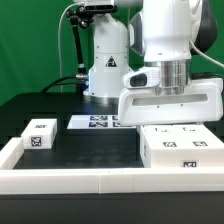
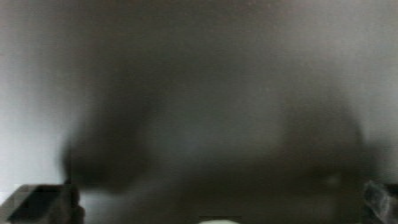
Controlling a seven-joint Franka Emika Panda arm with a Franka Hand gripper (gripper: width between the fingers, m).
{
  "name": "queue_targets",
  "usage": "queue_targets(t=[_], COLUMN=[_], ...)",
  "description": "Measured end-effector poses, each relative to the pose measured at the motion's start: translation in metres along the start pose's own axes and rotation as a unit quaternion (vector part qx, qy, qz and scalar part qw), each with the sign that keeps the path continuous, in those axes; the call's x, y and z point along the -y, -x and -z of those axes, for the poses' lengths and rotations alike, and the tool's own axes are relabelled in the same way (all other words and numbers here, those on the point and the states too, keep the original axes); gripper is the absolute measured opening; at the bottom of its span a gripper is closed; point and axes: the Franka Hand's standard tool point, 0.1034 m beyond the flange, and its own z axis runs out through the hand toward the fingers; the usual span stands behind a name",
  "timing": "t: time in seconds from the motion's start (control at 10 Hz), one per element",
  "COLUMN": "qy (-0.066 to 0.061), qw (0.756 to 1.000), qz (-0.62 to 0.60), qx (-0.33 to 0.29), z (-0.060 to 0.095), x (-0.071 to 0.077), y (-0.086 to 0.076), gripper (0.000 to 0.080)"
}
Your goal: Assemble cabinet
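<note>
I see the gripper (image 1: 170, 114) down low just behind the cabinet (image 1: 186, 147), jaws spread wide and empty, with the marker board (image 1: 100, 122) just beside the cabinet and the small tagged block (image 1: 38, 134) well apart from it.

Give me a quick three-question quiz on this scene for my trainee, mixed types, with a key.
1. True or false: the block lies apart from the tool.
2. Which sits farthest toward the exterior view's right? A) block B) marker board C) cabinet
3. Fill in: in the wrist view the fingers stand wide ____.
Key: 1 true; 2 C; 3 apart.
</note>
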Motion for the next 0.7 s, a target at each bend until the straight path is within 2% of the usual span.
queue_targets(t=[0.7], qy=[0.000], qw=[1.000], qz=[-0.001], qx=[-0.012], z=[-0.0006], x=[-0.0054], y=[-0.0009], gripper=[0.0796])
